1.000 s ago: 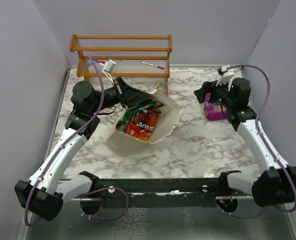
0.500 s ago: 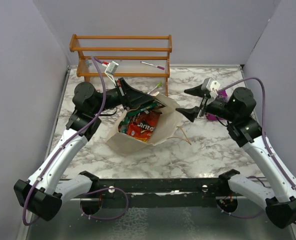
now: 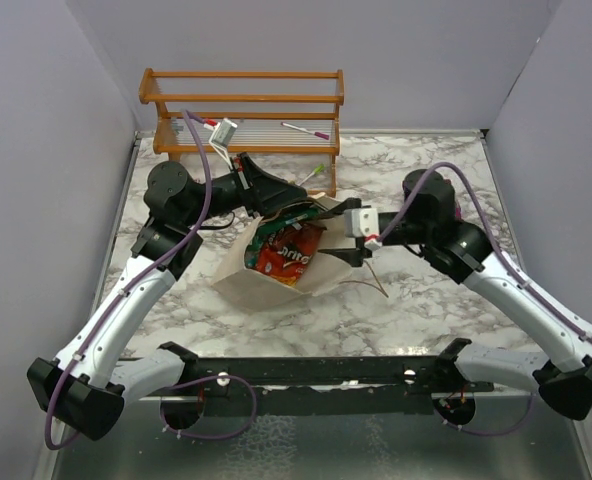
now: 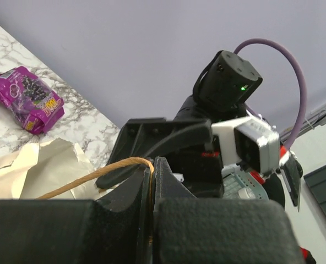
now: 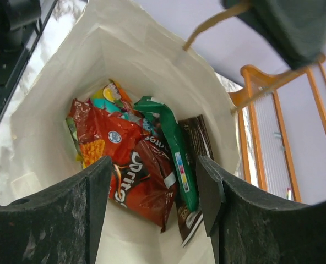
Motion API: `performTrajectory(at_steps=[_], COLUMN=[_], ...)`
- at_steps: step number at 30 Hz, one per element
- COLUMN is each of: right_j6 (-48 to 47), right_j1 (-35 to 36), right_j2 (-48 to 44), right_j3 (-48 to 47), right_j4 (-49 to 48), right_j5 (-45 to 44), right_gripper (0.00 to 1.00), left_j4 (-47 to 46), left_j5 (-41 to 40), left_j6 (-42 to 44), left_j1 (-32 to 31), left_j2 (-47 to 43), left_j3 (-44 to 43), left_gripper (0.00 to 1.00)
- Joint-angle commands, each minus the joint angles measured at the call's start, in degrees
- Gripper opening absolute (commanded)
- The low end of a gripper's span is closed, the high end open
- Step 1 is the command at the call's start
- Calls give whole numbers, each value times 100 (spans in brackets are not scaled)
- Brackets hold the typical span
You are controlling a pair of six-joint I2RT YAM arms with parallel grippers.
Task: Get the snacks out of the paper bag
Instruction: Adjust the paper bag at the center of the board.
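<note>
My left gripper (image 4: 152, 165) pinches the string handle (image 4: 91, 175), holding the paper bag (image 5: 53, 88) open; my right gripper (image 5: 155, 184) hangs wide at its mouth; the snacks (image 5: 174, 143) lie inside; next I should reach down for the red packet (image 5: 105, 135).

1. Paper bag (image 5: 53, 93): one, centre of the top view.
2. Snack packets in the bag (image 5: 138, 176): at least five showing; full count hidden.
3. Purple packet (image 4: 25, 102) outside the bag: one.
4. Wooden rack (image 3: 241, 100): one, upper left.
5. Robot arms (image 3: 126, 300): two.
</note>
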State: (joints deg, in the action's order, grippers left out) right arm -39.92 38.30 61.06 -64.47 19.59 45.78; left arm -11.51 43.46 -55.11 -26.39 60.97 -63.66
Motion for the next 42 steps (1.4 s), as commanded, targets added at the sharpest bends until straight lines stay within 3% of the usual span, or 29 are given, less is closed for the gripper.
performTrajectory(at_steps=[1, 8, 13, 32, 42], right_j6=[-1475, -2057, -2194, -2369, -2377], right_j1=[576, 818, 845, 845, 845], right_j2=[659, 1459, 1568, 2285, 2804], right_j3=[-469, -503, -229, 193, 35], right_j4=[953, 967, 348, -1693, -1645], right_j5=[-849, -1835, -2166, -2532, -2530], right_gripper=[62, 59, 55, 55, 47], left_j4=[-289, -193, -84, -1, 779], left_j5=[47, 35, 55, -75, -436], left_j6=[113, 179, 239, 234, 604], left_j1=[-58, -59, -59, -59, -60], left_j2=[-54, -45, -41, -81, 1], left_j3=[-245, -248, -275, -439, -887], left_gripper=[0, 0, 0, 0, 0])
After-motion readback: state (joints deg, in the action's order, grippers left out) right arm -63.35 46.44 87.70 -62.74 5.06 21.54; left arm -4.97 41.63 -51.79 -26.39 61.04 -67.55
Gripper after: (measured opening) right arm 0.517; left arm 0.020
